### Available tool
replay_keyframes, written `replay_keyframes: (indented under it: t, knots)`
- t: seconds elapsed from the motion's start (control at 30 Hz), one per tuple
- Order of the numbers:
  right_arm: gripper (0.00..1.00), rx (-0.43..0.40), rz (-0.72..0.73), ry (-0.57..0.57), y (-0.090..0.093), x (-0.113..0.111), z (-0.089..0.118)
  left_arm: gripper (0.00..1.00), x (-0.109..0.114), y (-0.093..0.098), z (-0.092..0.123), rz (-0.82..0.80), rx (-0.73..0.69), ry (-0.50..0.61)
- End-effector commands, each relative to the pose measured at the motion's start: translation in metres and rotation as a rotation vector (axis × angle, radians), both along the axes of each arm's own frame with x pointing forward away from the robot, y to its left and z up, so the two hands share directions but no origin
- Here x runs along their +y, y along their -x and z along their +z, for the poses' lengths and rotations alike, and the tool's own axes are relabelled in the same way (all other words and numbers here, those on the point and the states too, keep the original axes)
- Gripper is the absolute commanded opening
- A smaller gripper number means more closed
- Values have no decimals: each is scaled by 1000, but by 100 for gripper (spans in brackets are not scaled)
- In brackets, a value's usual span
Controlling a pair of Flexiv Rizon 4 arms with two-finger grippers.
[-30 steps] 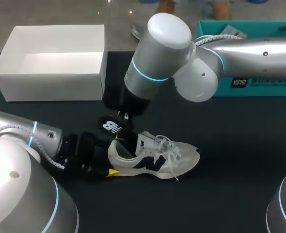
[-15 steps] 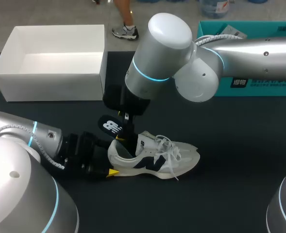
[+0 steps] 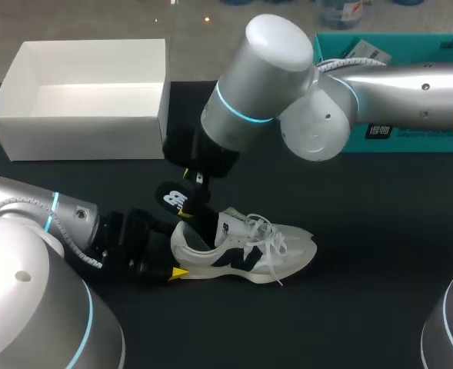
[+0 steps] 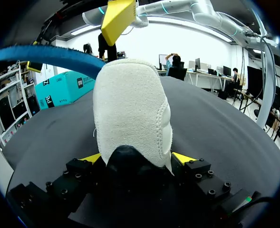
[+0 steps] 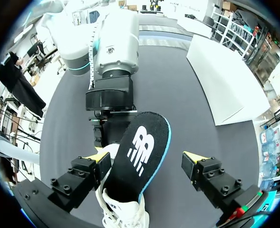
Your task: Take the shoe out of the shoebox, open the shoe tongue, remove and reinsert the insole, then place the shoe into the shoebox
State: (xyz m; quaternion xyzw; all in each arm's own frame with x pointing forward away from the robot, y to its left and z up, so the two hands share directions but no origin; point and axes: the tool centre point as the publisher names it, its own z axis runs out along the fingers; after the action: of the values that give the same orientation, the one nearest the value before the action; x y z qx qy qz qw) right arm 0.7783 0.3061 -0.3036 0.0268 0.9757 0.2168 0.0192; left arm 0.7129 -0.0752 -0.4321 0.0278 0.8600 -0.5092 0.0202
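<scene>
In the last second your right arm (image 3: 276,73) has leaned back a little. The insole (image 3: 174,198) stays half out of the shoe (image 3: 245,250), which lies at the middle of the desk. The right gripper (image 5: 148,160) stands open around the insole. The left gripper (image 4: 137,159) clamps the heel, so I judge the removal unfinished.

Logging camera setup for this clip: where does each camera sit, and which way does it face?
Head view: above and behind the robot, looking down on the table; left arm and right arm enter from the sides.
Left wrist view: on the left arm, looking along the left gripper, shut on the shoe heel.
Right wrist view: on the right arm, looking down past the open right gripper at the insole poking from the shoe.
Shared: all show shoe and insole; each wrist view catches the other arm.
</scene>
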Motion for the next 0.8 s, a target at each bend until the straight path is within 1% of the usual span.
replay_keyframes:
  t: [0.03,0.2,0.27,0.4,0.53,0.63,0.8]
  knots:
    - [100,34,9,-74,-5,-10,-3,0,-1,1,-7,0,1,-2]
    - [100,92,2,-99,-8,-14,-3,0,-1,1,-7,0,1,-2]
    - [100,136,5,-100,-10,-15,-3,0,-1,1,-7,0,1,-2]
    - [100,182,0,-97,-12,-16,-4,0,-1,1,-7,0,1,-2]
    - [100,209,2,-119,-13,-23,-8,0,-1,1,-7,0,1,-2]
    - [100,232,5,-132,-11,-25,-15,0,-1,1,-7,0,1,-2]
    - [100,261,-14,-146,-1,-32,-25,0,-1,1,-7,0,1,-2]
